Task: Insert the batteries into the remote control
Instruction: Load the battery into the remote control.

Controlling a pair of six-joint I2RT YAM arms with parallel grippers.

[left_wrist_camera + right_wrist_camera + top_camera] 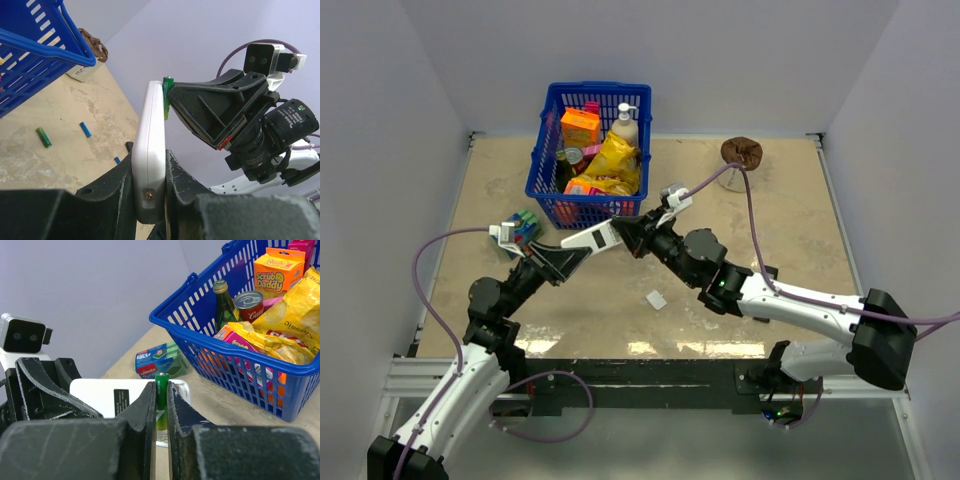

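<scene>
Overhead, the beige desk (780, 230) is lying boxed in by pale walls on three sides. Bare room is showing at the lower centre of the top view, where only a small white square piece (656, 299) is sitting. A blue plastic basket (588, 150) of groceries is crowding the upper centre, and both arms are meeting just below its near rim.

The left hand (572, 255) is angling up and rightward, its fingers pressing in on a white flat rectangular remote control (150, 125) held edge-on above the desk. The right hand (160, 392) is stretching leftward from the lower right, pinching a green cylindrical battery (161, 385) upright against the remote's far end.

A loose green cell (43, 137) and a loose blue cell (85, 129) are lying on the desk at the left of the left wrist view.
</scene>
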